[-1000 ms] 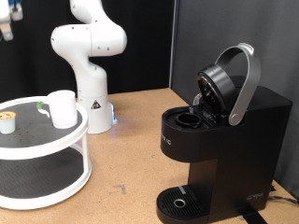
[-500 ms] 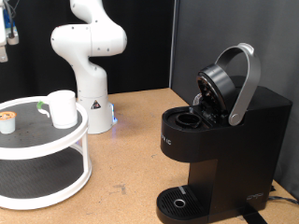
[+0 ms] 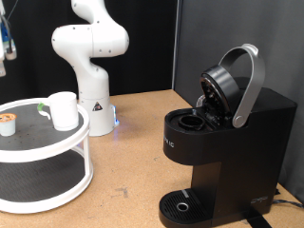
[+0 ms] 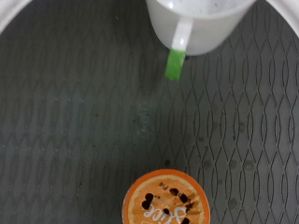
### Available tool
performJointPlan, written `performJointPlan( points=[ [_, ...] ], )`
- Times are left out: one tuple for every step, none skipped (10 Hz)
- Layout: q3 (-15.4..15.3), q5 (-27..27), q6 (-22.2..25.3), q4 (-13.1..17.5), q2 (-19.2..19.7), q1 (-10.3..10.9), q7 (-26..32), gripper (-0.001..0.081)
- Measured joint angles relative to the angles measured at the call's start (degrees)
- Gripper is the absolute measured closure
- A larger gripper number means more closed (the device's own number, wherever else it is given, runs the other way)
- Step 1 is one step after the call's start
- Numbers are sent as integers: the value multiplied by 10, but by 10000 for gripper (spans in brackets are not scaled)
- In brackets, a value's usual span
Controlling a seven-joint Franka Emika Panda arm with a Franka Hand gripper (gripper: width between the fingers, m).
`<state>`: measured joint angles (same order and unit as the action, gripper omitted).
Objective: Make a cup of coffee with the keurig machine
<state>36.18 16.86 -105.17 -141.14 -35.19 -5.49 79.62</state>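
The white mug point(image 3: 63, 109) stands on the top tier of a round white tray point(image 3: 66, 142) at the exterior view's left. A small pod with a tan-orange top point(image 3: 8, 123) sits beside it. The black keurig machine point(image 3: 233, 142) stands at the right with its silver-handled lid raised and its pod chamber point(image 3: 190, 122) empty. Only a sliver of my gripper point(image 3: 5, 43) shows at the top left edge, above the tray. The wrist view looks down on the pod point(image 4: 166, 199) and the mug point(image 4: 198, 21); no fingers show there.
The arm's white base point(image 3: 93, 104) stands behind the tray. A green mark point(image 4: 174, 65) is on the mug's handle. The machine's round drip tray point(image 3: 180, 204) is bare. Brown tabletop lies between tray and machine.
The gripper at the top left has dropped a little and slid towards the frame's left edge. Mug, pod and machine have not moved.
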Motion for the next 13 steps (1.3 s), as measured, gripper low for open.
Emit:
performJointPlan(
  points=[
    [3, 0, -23, -4, 16, 0, -9, 3],
    [7, 0, -48, -9, 32, 0, -15, 3],
    [10, 0, -71, -13, 48, 0, -16, 3],
    [13, 0, -91, -18, 61, 0, -16, 3],
    [15, 0, -108, -23, 72, 0, -14, 3],
    [18, 0, -125, -28, 81, 0, -12, 3],
    [22, 0, -138, -35, 87, 0, -8, 3],
    [25, 0, -152, -42, 93, 0, -7, 3],
    [28, 0, -166, -51, 98, 0, -7, 3],
    [31, 0, -179, -59, 102, 0, -6, 3],
    [34, 0, -193, -68, 106, 0, -4, 3],
    [37, 0, -204, -75, 111, 0, -1, 3],
    [39, 1, -215, -82, 116, 0, -1, 3]
  ],
)
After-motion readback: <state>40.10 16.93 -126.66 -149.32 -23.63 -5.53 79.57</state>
